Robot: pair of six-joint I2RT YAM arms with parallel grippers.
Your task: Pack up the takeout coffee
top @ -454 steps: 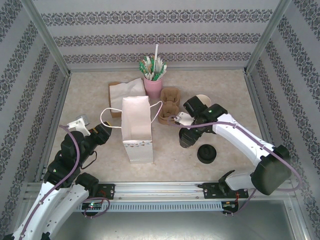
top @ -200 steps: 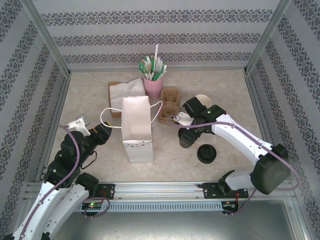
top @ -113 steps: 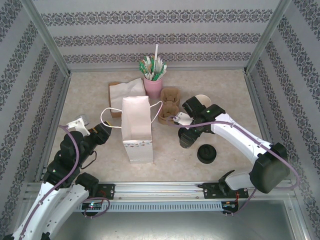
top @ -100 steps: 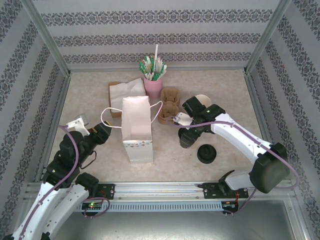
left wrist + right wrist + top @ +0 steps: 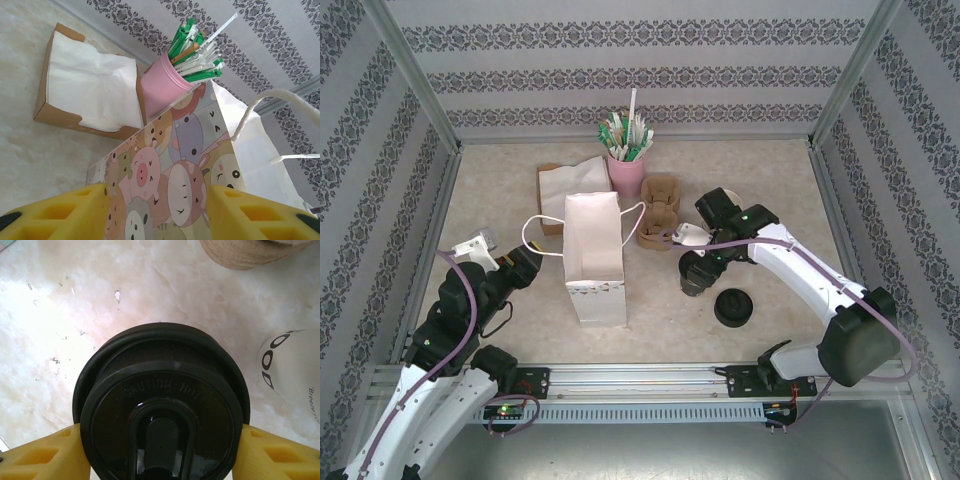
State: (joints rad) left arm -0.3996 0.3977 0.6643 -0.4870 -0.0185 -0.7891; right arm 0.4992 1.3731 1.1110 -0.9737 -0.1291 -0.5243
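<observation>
**Progress.** Packing is not yet complete. The takeout coffee point(image 5: 697, 277) is standing lidded on the desk point(image 5: 500, 200) to the right of the paper bag point(image 5: 592, 258), clear of it and not inside it. The right tool point(image 5: 160, 455) is reaching down over the cup, with its yellow fingers point(image 5: 45, 457) at both sides of the black lid. I am judging this to be a grip on the cup, and the cup appears not yet raised. Lifting it, carrying it over the bag's open mouth and lowering it in are all outstanding. The left tool point(image 5: 157, 220) is hanging left of the bag with its fingers apart, gripping nothing.

**Surface and room.** The desk top is showing a pale marbled finish.
- Behind the bag, a napkin box point(image 5: 558, 183), a pink cup of stirrers point(image 5: 625, 175) and pulp cup carriers point(image 5: 658, 212) are standing.
- A pile of black lids point(image 5: 733, 307) is sitting further right of the bag than the coffee.
- Damask-striped wall panels point(image 5: 640, 70) in aluminium posts are enclosing three sides.
</observation>
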